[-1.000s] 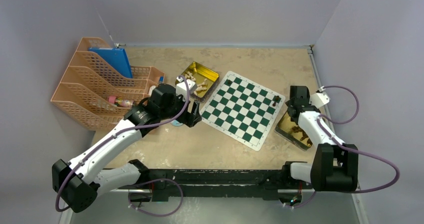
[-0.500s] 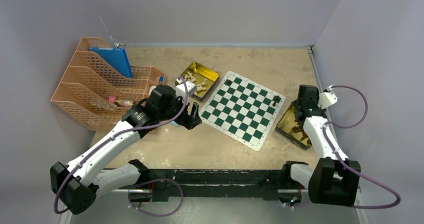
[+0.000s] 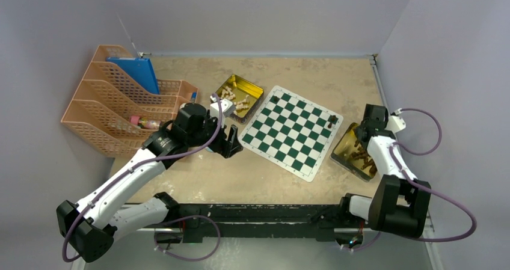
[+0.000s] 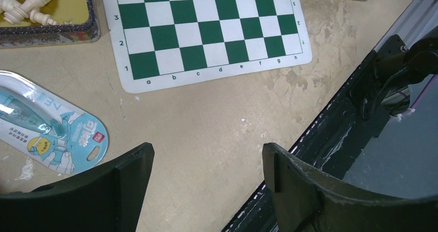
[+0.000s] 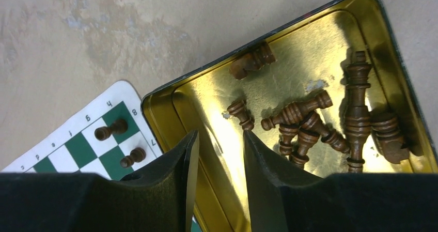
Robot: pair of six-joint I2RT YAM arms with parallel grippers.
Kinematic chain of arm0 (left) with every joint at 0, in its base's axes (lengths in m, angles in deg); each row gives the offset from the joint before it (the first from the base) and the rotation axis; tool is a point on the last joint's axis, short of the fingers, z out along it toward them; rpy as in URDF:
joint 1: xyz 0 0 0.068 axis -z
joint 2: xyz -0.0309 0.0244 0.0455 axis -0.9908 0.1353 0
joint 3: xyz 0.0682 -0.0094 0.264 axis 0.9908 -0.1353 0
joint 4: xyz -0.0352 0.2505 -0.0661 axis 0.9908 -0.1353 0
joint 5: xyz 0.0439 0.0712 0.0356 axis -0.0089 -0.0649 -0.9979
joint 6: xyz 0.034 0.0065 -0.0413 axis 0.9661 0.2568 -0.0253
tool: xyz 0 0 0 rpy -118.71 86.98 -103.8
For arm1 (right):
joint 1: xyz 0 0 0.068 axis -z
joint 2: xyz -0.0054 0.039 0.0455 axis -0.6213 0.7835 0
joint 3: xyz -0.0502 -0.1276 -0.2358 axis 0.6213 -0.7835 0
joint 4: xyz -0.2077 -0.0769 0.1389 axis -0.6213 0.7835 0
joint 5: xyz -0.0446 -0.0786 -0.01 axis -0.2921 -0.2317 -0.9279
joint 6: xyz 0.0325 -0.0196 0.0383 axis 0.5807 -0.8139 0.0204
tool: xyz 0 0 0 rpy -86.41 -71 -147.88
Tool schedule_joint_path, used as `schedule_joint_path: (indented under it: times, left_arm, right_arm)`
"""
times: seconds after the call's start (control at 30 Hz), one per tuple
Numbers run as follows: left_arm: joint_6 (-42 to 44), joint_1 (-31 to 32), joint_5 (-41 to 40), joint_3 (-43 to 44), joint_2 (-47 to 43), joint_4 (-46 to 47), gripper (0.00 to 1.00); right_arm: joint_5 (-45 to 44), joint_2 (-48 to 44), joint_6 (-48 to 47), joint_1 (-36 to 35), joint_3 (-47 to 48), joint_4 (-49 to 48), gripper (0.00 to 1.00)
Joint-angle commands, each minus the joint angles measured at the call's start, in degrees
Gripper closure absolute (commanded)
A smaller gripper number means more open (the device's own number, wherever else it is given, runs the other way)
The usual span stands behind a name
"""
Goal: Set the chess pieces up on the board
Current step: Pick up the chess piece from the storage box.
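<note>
Chess pieces (image 5: 304, 123), dark brown wooden: three on green-and-white board (image 5: 72, 149), corner squares. My right gripper (image 5: 219, 139) has shifted over gold tin (image 5: 299, 56), jaws narrowing, empty, so next pick is due. Left gripper (image 4: 206, 152) gaping.

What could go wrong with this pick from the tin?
The right gripper sits over the gold tin near its wall; it could catch the rim and shove the tin. The dark pieces lie tangled, so it may lift two or none. Two of the pieces on the board are close by and could be knocked.
</note>
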Motion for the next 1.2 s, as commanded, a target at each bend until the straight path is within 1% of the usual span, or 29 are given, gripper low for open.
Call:
schedule_joint_path:
  times: [0.0,0.07,0.2,0.27,0.47,0.87,1.0,1.17]
  left_arm:
    - [0.0,-0.4,2.3,1.5,-0.6,1.3,0.23]
    - [0.0,-0.4,3.3,1.5,-0.8,1.3,0.23]
    - [0.0,-0.3,2.6,1.4,-1.5,1.6,0.23]
    - [0.0,-0.3,2.9,1.3,-1.6,1.7,0.23]
    - [0.0,-0.4,3.4,1.3,-1.6,1.9,0.23]
    - [0.0,-0.4,2.3,1.3,-2.7,1.8,0.23]
    - [0.1,-0.4,2.3,1.4,-2.8,1.8,0.23]
    - [0.2,-0.4,2.1,1.4,-2.6,1.8,0.23]
  right_arm:
    - [2.8,0.3,2.3,0.2,-2.1,-3.5,0.59]
    - [2.7,1.8,2.4,0.2,-2.8,-3.5,0.58]
    - [1.2,3.9,2.3,0.3,-3.0,-3.9,0.52]
    - [1.1,4.5,2.8,0.3,-3.2,-4.1,0.51]
    - [-0.8,7.3,2.5,0.3,-3.5,-6.0,0.54]
    - [-0.5,11.4,-0.4,0.4,-1.1,-8.0,0.56]
    - [-2.9,12.5,-1.5,0.5,0.8,-7.6,0.58]
    - [-0.9,12.6,-2.5,0.6,0.1,-9.2,0.58]
